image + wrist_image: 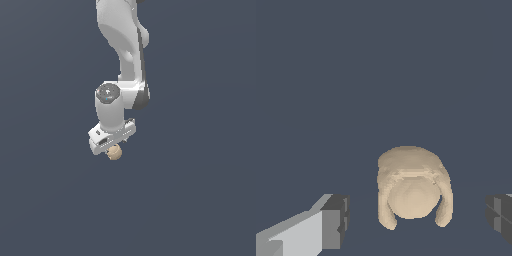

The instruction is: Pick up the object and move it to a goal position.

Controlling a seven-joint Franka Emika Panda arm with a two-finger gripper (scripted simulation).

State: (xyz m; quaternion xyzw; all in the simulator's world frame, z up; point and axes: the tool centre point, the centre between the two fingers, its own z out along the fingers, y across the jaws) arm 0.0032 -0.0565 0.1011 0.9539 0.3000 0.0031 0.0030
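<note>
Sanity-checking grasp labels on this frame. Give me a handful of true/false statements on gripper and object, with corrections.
1. The gripper is open, with the tan object between its fingers. True.
2. Both finger pads are pressed against the object. False: in the wrist view, a gap shows on each side of it.
3. In the exterior view the object sits just below the gripper. True.
4. The object is bright red. False: it is tan or beige.
5. A second loose object lies beside it. False: only this one shows in either view.
</note>
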